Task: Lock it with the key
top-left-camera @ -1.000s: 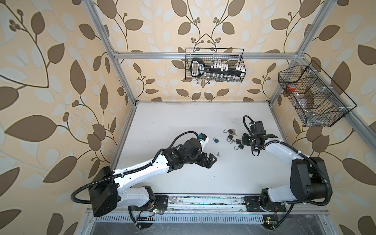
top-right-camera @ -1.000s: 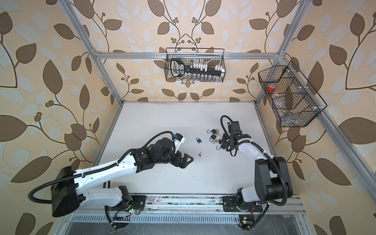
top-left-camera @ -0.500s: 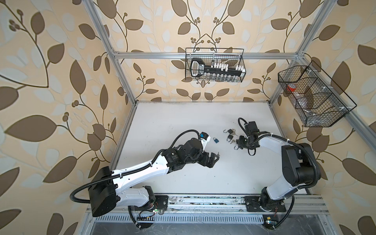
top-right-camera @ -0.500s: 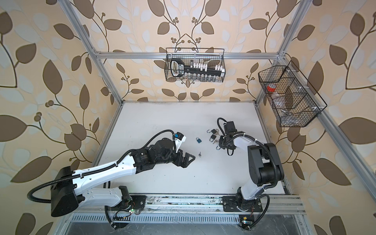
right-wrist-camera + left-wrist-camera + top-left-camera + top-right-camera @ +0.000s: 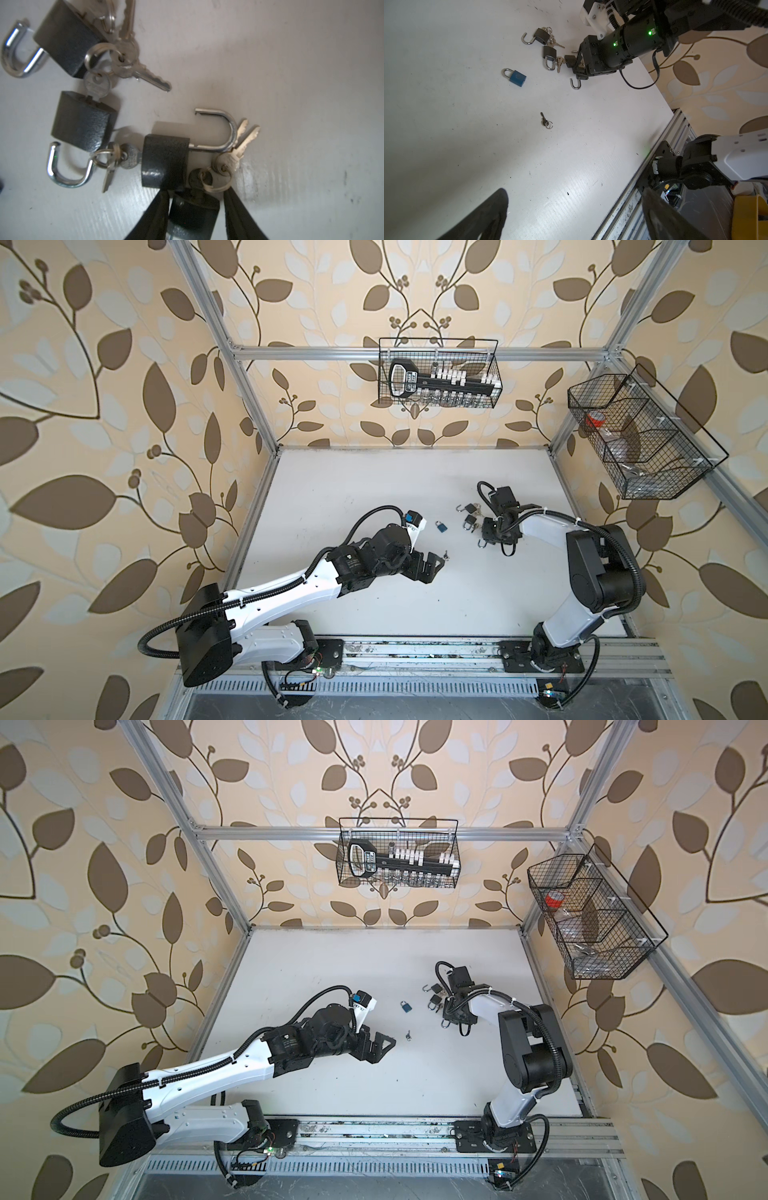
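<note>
The black textured padlock [image 5: 193,209] between the open fingers of the right end effector [image 5: 196,193] is half hidden in the right wrist view. Its body runs off the frame edge and a dark key head with a ring sticks out of it. In the left wrist view only its open silver shackle [image 5: 575,84] shows. The left end effector [image 5: 574,190] is spread wide, with only blurred fingertips in frame. The small silver key on a ring [image 5: 546,121] lies flat and alone on the white counter [image 5: 446,124], near the blue padlock [image 5: 517,77], whose shackle is closed.
</note>
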Controlling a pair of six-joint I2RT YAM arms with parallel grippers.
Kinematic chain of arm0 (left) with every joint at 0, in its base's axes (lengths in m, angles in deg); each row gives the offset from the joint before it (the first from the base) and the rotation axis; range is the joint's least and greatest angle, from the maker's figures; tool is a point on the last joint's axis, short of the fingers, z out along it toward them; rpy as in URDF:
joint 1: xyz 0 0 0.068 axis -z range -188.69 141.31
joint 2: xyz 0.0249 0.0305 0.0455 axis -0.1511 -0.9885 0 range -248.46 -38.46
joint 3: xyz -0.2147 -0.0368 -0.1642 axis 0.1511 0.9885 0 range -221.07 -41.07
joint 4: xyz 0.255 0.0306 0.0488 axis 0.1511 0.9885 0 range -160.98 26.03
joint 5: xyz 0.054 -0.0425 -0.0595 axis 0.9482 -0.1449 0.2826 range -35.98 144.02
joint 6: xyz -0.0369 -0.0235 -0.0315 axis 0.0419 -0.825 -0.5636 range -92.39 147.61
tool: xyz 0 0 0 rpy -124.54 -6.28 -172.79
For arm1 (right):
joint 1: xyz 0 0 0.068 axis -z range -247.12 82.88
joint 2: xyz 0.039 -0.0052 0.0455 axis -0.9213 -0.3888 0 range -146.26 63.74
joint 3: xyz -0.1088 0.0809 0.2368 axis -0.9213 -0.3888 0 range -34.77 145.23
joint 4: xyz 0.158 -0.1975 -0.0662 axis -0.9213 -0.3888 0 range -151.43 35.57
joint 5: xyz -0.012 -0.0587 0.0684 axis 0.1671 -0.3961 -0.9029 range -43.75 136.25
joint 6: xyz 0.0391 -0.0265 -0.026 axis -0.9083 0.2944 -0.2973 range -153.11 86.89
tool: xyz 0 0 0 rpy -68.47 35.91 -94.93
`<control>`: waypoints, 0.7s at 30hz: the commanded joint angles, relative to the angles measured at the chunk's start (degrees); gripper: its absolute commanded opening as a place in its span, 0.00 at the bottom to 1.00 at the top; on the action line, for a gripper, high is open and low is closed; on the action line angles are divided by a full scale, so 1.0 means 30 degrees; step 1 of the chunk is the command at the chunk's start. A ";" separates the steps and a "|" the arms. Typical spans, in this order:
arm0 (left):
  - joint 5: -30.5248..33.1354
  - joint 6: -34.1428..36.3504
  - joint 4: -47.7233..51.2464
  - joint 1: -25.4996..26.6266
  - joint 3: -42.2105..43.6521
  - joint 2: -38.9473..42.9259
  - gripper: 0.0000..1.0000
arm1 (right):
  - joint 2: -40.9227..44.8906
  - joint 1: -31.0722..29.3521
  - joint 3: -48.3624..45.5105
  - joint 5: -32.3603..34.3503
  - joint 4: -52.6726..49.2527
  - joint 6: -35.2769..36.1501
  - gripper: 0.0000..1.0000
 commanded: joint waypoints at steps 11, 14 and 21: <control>0.0863 0.0047 0.0126 0.0026 0.0563 0.1110 0.99 | 0.3850 -0.1284 -0.3960 -0.1007 -0.0668 -0.2116 0.35; 0.1106 0.0052 0.0377 0.0013 0.0729 0.1415 0.99 | 0.5528 -0.1831 -0.4921 -0.1025 -0.0872 -0.2913 0.34; 0.1725 0.0083 0.0288 -0.0103 0.1468 0.2169 0.99 | 0.8266 -0.3512 -0.6440 -0.1604 -0.0740 -0.4784 0.33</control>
